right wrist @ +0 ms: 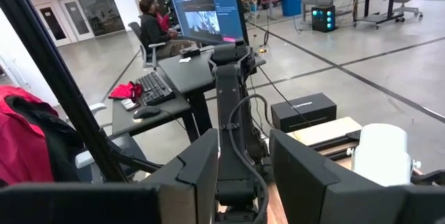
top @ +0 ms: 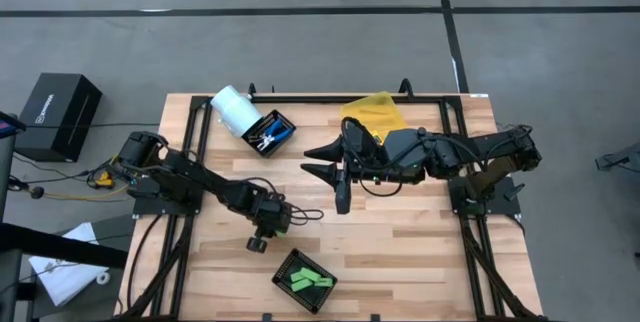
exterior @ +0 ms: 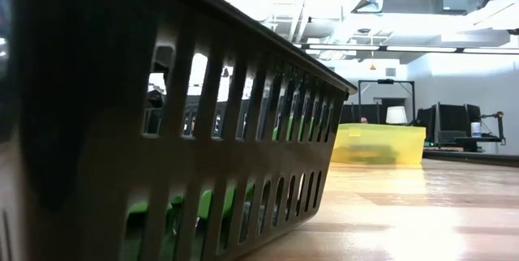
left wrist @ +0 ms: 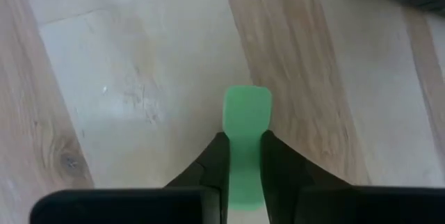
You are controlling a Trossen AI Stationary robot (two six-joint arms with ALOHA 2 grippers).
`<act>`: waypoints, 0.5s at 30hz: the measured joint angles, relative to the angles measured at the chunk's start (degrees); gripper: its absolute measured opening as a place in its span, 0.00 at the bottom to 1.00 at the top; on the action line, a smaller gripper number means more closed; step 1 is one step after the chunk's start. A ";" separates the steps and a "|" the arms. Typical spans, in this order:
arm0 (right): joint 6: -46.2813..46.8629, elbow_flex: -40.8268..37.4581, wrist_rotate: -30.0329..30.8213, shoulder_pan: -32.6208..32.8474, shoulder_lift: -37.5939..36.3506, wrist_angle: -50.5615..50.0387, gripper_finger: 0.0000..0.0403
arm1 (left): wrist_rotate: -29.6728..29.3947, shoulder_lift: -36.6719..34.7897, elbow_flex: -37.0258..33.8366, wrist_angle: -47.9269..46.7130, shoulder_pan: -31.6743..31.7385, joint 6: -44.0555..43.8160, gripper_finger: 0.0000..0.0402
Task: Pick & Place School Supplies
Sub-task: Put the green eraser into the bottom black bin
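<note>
- The light-green piece (left wrist: 245,140) lies flat on the bare wooden table (top: 400,262), pinched between the two dark fingers (left wrist: 208,165) of the left gripper (top: 268,224), which are clamped on its sides.
- I'd judge a straight lift best, so it doesn't scrape or twist.
- The black tray (top: 306,280) holding other green pieces (top: 310,282) sits near, toward the front edge.
- The right gripper (top: 322,159) waits over mid-table, jaws apart, empty.

I could read no text anywhere. The black box (top: 58,114) on the floor beside my table carried a small white logo line, too tiny to make out, and the monitor (right wrist: 203,5) showed illegible content.
</note>
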 joint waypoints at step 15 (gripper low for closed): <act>0.11 0.00 0.17 -0.61 0.00 0.50 0.30 | -0.75 -8.73 1.64 -2.88 0.43 -8.09 0.11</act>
